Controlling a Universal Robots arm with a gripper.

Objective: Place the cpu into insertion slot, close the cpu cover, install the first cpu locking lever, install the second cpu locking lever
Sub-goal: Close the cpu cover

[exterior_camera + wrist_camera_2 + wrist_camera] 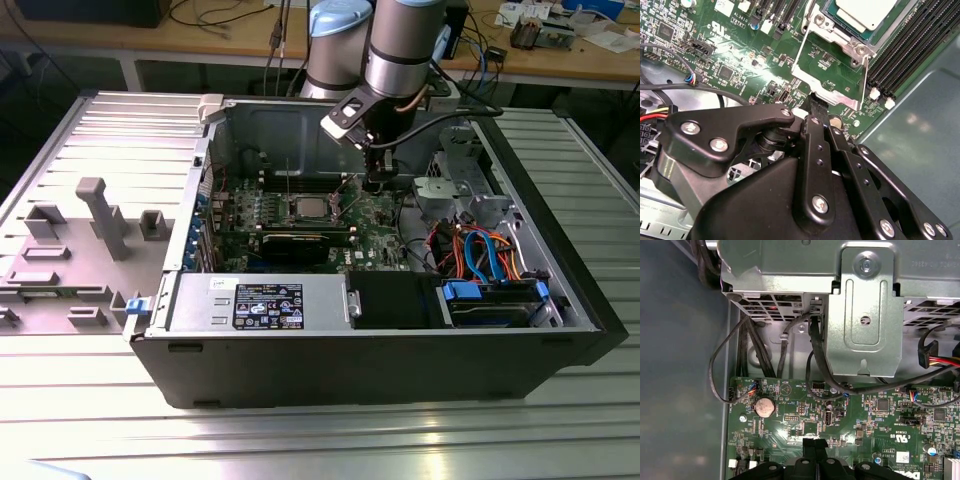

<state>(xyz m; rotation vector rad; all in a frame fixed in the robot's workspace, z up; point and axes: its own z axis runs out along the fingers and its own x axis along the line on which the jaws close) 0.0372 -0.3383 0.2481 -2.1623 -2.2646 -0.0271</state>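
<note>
The cpu (865, 12) lies flat in the insertion slot (856, 48), its silver top showing; in the exterior view the cpu (305, 208) sits mid-board. The cpu cover (802, 55), a silvery frame with a square window, stands swung open from the slot's edge, and green board shows through its window. My gripper (816, 102) is shut, with its black fingertips right at the cover's free edge. In the first wrist view the gripper (814, 442) hangs just over the green board. In the exterior view the gripper (375, 180) is a little toward the exterior view's right of the slot.
The open computer case (560, 290) lies on a metal table. A steel drive cage (865, 315) with black cables stands close to the gripper. Memory slots (910, 50) run beside the socket. A black expansion card (300, 240) and power supply (260, 300) lie nearer the front.
</note>
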